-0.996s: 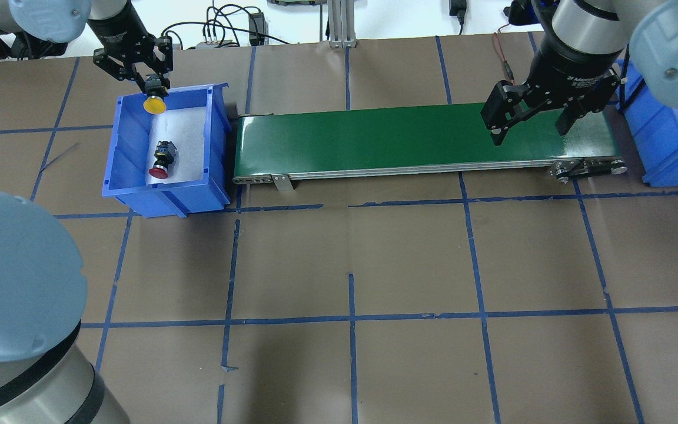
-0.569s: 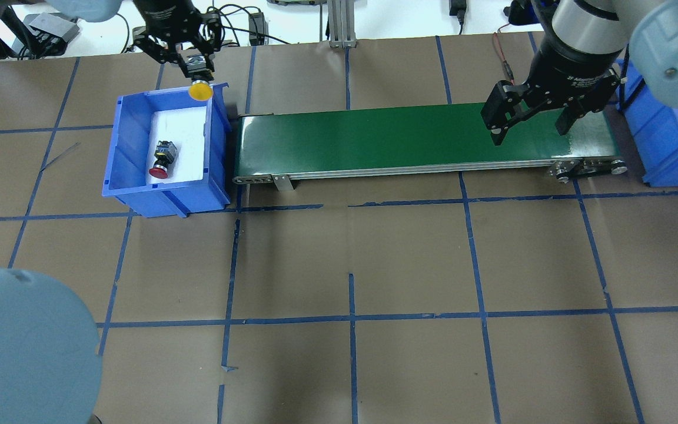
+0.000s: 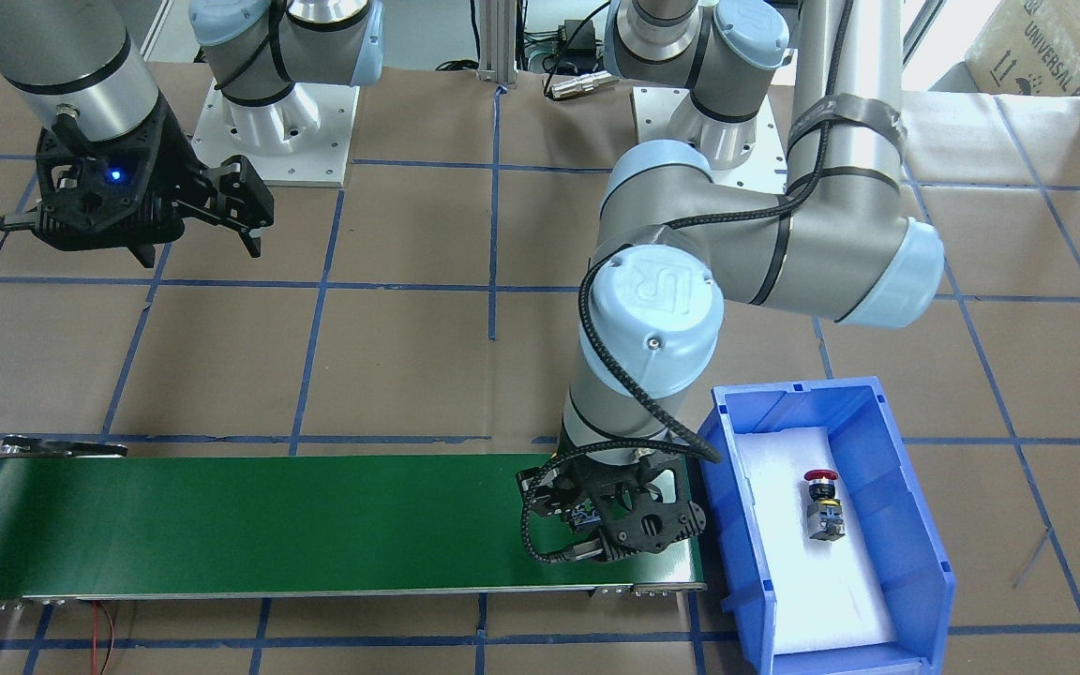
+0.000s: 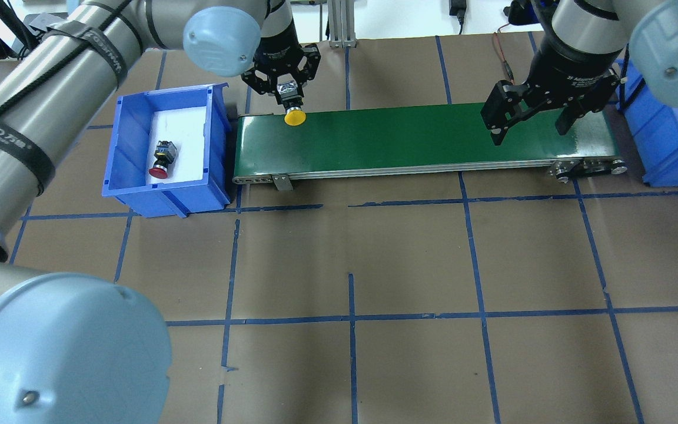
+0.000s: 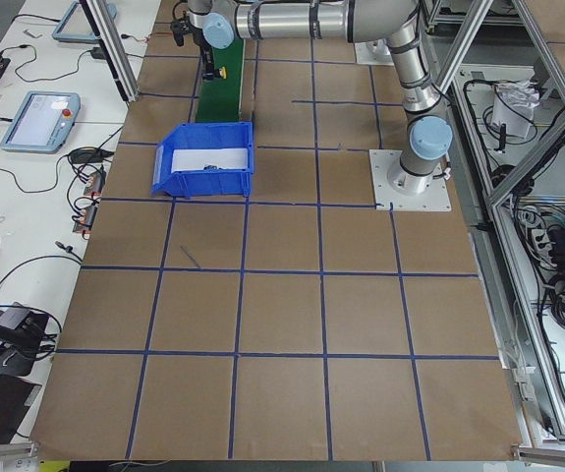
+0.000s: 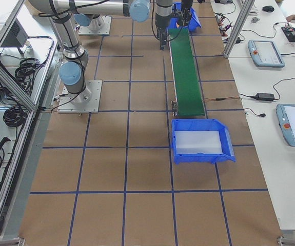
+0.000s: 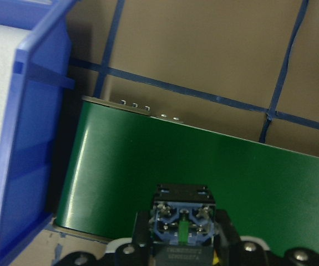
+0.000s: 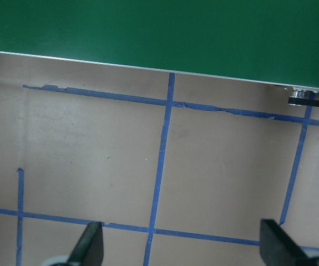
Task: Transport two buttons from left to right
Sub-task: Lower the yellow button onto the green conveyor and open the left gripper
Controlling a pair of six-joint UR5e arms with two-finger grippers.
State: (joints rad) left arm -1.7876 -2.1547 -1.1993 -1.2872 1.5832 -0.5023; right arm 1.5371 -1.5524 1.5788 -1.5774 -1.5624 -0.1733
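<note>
My left gripper (image 4: 288, 97) is shut on the yellow-capped button (image 4: 295, 117) and holds it cap down over the left end of the green conveyor belt (image 4: 421, 135). The left wrist view shows the button's contact block (image 7: 181, 226) between the fingers, above the belt (image 7: 203, 166). The red-capped button (image 4: 159, 160) lies on its side on white padding in the blue bin (image 4: 162, 197) left of the belt; it also shows in the front-facing view (image 3: 821, 502). My right gripper (image 4: 530, 126) is open and empty over the table in front of the belt, toward its right end.
A second blue bin (image 4: 665, 150) with white padding stands past the belt's right end. The table is brown paper with blue tape lines (image 4: 351, 318). Cables and a post lie along the far edge.
My left arm has carried the yellow-capped button to the right, from above the left bin's far rim to over the belt's left end. The right arm has not moved.
</note>
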